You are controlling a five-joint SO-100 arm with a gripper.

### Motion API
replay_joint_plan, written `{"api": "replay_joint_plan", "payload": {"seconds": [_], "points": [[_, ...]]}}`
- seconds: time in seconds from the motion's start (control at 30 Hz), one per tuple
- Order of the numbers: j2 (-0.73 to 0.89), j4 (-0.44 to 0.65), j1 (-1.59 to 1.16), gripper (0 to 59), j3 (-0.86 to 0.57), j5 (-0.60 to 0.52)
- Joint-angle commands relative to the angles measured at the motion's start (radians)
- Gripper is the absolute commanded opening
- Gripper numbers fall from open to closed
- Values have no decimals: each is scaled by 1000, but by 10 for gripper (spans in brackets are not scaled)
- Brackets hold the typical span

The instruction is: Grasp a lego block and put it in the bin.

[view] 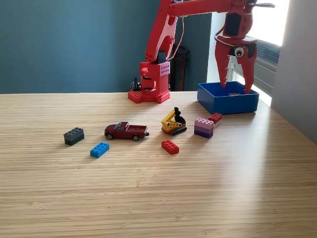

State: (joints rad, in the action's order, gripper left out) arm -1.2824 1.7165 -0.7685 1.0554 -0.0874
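The bin (228, 103) is seen at the table's (158, 198) far right in the exterior view, with the gripper (236, 84) hung just above it, jaws apart and empty. The toy digger (174, 122) could be knocked if the nearby red brick (170, 147) is approached carelessly.

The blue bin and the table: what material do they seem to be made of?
The blue bin looks like moulded plastic, since its colour is even and its walls are smooth with a slight sheen. The table looks like wood or a wood-look laminate, with fine parallel grain lines and a matte finish; which one cannot be told.
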Motion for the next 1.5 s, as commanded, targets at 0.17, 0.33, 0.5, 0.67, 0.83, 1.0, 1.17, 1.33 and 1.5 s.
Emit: {"api": "replay_joint_plan", "payload": {"seconds": [0.17, 0.33, 0.5, 0.67, 0.83, 1.0, 1.17, 1.33, 1.5], "points": [[-37, 18, 109, 260, -34, 41], [-37, 18, 138, 262, -40, 55], [-37, 18, 176, 265, -40, 60], [-37, 17, 249, 263, -43, 69], [-37, 17, 362, 260, -18, 129], [-37, 17, 540, 261, -18, 146], [-37, 17, 712, 291, 12, 118], [-38, 17, 871, 310, 61, 118], [-38, 17, 980, 303, 147, 103]]}}
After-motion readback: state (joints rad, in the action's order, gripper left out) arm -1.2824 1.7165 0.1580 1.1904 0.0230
